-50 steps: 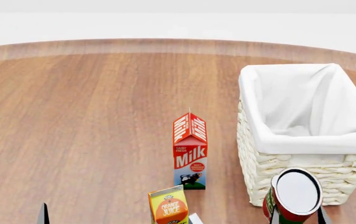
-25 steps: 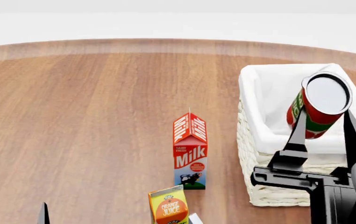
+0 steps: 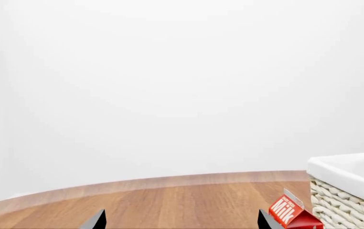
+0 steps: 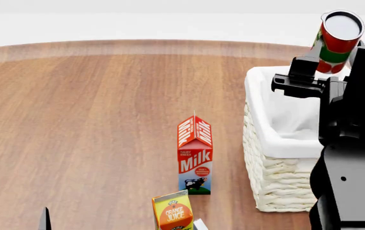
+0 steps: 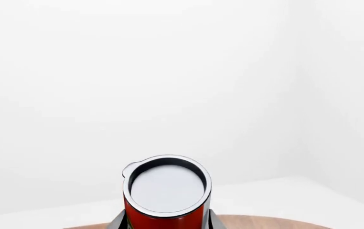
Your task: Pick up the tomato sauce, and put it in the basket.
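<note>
step: carry phase, tomato sauce (image 4: 337, 39) held high over the basket (image 4: 259, 124), not yet inside; judged the can must come down into the liner before release
how to do it well: lower the can toward the middle of the opening, clear of the folded cloth rim; let go only once it sits low inside, since a drop from this height could bounce or tip it; watch the far rim, the can looks near the basket's far-right edge in the head view
can pose: tilted, silver top facing the head camera, red and green label visible below it
right gripper (image 4: 336, 57): closed around the lower body of the can, fingers on either side; right wrist view shows the can (image 5: 166, 193) seated between the dark jaws with its top up
right arm: raised and extended forward above the basket, dark forearm covering the basket's right side in the head view
left gripper (image 3: 180, 220): only two dark fingertips visible, set apart, nothing between them; idle at near left
left arm: low, near edge of the table (image 4: 93, 120), well apart from the action
other items: milk carton (image 4: 195, 155) left of the basket, orange juice carton (image 4: 173, 212) nearer; both out of the path
</note>
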